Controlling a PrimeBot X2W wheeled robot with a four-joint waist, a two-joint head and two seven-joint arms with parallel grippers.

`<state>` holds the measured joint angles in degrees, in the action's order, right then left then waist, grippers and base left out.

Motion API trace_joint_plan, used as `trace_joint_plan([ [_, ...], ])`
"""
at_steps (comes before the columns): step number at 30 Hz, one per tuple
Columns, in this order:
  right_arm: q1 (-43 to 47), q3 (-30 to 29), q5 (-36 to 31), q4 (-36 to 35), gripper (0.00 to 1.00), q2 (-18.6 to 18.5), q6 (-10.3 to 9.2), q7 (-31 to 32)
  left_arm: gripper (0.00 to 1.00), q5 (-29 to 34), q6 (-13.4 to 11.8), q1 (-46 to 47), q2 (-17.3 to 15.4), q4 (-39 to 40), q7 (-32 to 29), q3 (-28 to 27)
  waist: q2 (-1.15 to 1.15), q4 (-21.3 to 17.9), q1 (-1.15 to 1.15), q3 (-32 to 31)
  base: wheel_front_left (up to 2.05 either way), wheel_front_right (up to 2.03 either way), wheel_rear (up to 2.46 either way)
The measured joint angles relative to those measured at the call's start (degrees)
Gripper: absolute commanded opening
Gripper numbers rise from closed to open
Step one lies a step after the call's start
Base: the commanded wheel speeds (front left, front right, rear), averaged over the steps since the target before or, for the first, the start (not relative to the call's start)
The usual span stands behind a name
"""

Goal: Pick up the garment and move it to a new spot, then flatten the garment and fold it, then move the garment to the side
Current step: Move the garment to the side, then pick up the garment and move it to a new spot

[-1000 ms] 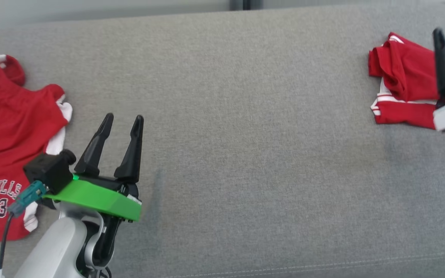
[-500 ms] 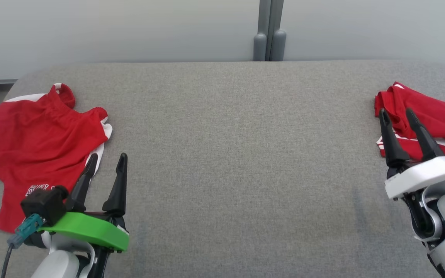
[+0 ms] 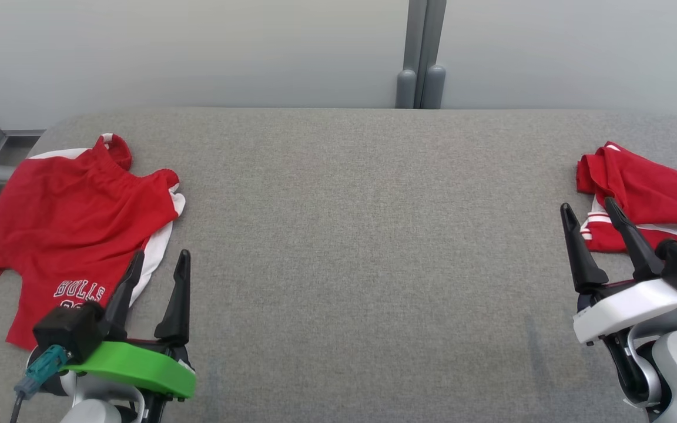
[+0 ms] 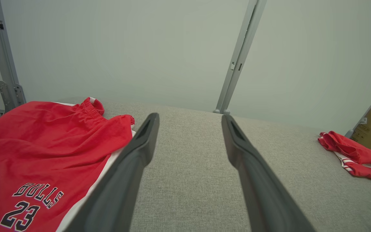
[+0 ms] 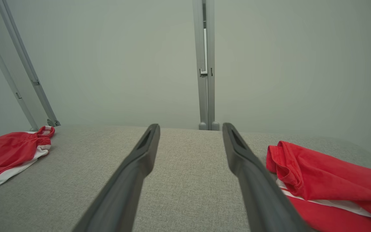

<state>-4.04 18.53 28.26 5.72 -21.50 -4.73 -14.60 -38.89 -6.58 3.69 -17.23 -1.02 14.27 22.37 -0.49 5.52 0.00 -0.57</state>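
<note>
Mostly grey fabric surface (image 3: 362, 235), pale wall (image 3: 197, 53).

table (image 3: 362, 235): spread garment (image 3: 74, 217) at left edge | bunched garment (image 3: 650, 194) at right edge | well apart

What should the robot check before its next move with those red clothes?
1. Left fingers open, holding nothing: ok.
2. Right fingers open, holding nothing: ok.
3. Red jersey lying by the left fingers: ok.
4. Jersey flat: not ok, it is wrinkled and a white layer peeks out at one edge.
5. Bare grey table between the jersey and the red bundle: ok.
6. Which garment comes next: cannot tell.
</note>
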Motion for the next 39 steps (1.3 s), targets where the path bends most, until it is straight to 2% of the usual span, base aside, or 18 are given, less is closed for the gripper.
trace_joint_plan([
  [15, 3.71, -2.50, -2.10, -4.36, 1.00, 1.45, -1.41, 0.00, 1.00, 2.08, -0.01, -0.60, 1.26, 1.48, 0.01, -0.70, 0.00, -0.03, 0.00, 0.70, 0.00, 0.00, 0.00],
  [39, 6.30, -4.94, -4.38, -8.39, 1.00, 2.10, -1.90, 0.00, 1.00, 3.93, -0.08, -1.43, 2.24, 1.90, 0.16, -2.14, 0.00, -0.79, 0.00, 1.97, 0.00, 0.00, 0.00],
])
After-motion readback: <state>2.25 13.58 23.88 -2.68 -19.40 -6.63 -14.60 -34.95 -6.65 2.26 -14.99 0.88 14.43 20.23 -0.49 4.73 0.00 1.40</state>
